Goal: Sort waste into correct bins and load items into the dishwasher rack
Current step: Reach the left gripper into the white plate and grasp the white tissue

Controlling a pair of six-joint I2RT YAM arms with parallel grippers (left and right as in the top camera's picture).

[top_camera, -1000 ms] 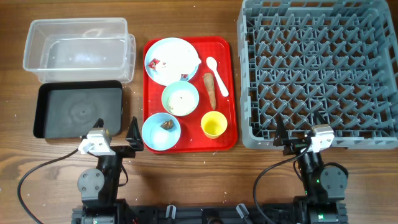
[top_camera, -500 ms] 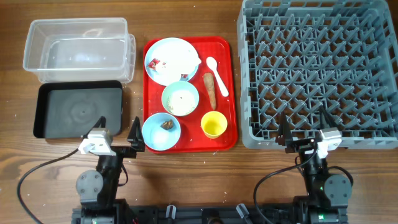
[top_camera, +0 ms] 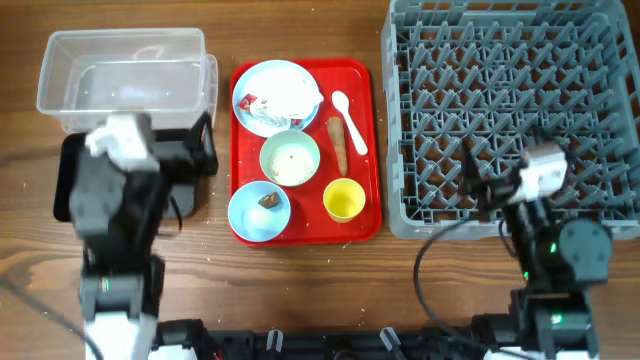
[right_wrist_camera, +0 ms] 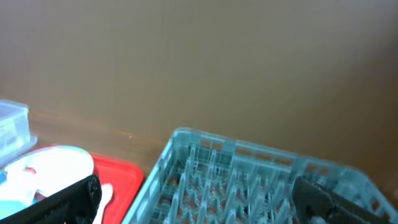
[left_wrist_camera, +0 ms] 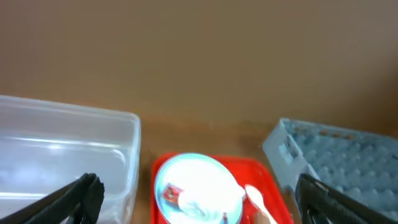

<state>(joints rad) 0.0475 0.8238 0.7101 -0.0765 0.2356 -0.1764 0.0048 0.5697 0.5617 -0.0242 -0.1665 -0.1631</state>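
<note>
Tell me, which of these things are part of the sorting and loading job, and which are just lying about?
Part of the job: wrapper, rice grains, brown lump, carrot-shaped piece; clear tub, black tray; plate, blue bowl, mint-green bowl, yellow cup, spoon; dishwasher rack.

Just lying about: red serving tray, wooden table.

Robot lab: wooden table (top_camera: 300, 290), two mounted arms (top_camera: 112, 200), bare wall (left_wrist_camera: 199, 56).
</note>
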